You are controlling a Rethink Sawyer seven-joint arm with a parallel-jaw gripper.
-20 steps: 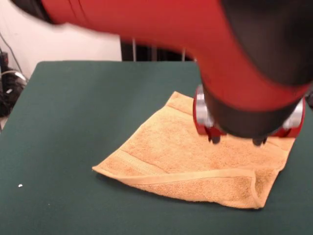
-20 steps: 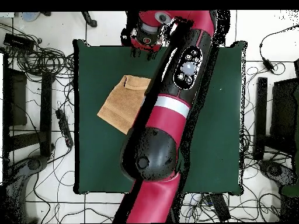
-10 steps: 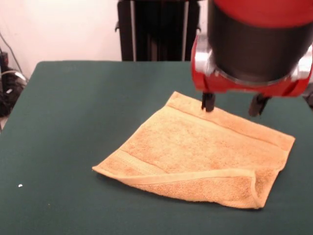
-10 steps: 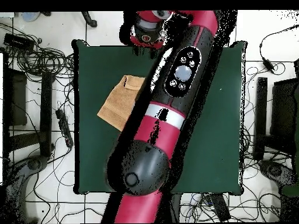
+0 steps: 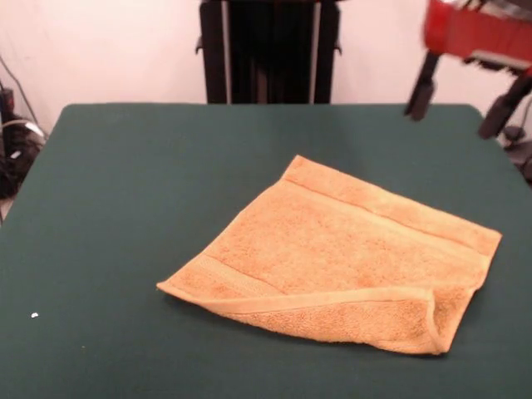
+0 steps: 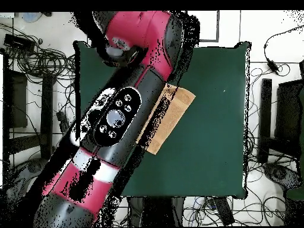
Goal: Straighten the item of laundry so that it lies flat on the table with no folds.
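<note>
Stand: tall black metal frame [image 5: 268, 51], upright behind the far edge.
Cables: tangled black cords [image 6: 37, 59] on pale tiled floor [image 6: 270, 24].

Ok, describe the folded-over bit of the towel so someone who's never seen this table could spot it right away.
Start with the dark green table and find the golden-orange towel lying on it, a little right of centre in the front view. Follow the towel to its edge nearest the camera. There a long strip is doubled back over the rest, its pale hem running across the cloth, while the other edges lie flat.
</note>
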